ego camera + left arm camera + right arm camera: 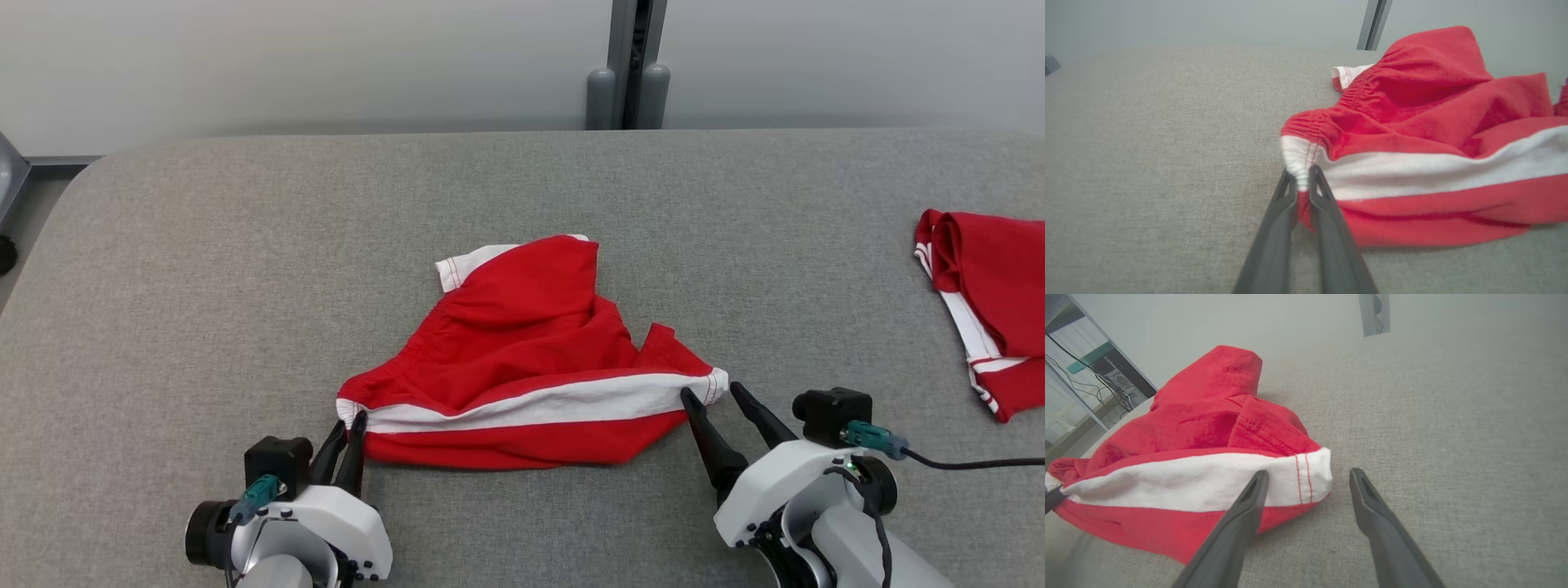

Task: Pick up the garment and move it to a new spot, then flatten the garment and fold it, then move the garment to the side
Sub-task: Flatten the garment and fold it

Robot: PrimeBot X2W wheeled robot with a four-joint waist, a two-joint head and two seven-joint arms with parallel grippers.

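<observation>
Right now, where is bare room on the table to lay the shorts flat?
Free: left of the red shorts out to the table edge, and behind them toward the wall. A narrower strip lies between them and the second red garment. Crowded: the near edge, with left gripper and right gripper.

White wrist shells (343,516), dark fingers (707,438), teal connectors (873,438).
</observation>
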